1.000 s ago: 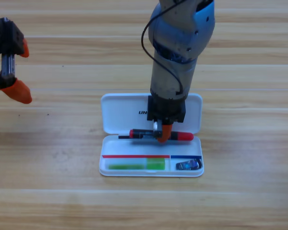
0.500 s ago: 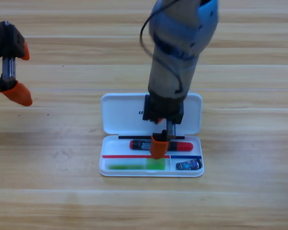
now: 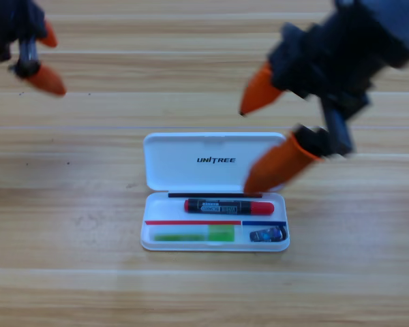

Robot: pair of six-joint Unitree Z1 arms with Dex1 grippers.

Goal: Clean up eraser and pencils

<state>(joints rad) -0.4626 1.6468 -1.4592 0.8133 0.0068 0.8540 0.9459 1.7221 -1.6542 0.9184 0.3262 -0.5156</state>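
The white case (image 3: 215, 144) lies open at the table's middle. The red pencil with a black middle (image 3: 229, 206) rests flat in the tray's upper slot. Below it, the light green pencil (image 3: 193, 236) fills the lower left slot, and the small black eraser with a blue label (image 3: 268, 235) sits in the lower right slot. My right gripper (image 3: 251, 146) hangs large above the case's right side, open, with nothing between its orange jaws. At the top left corner my left gripper (image 3: 46, 56) is moving, open and partly cut off.
The case's lid (image 3: 215, 161) with the UNITREE print lies folded back toward the top. Bare wooden table (image 3: 88, 286) surrounds the case on all sides.
The right gripper let go of the red pencil, which now lies in the tray, and rose up and to the right. The left gripper drew back toward the top edge.
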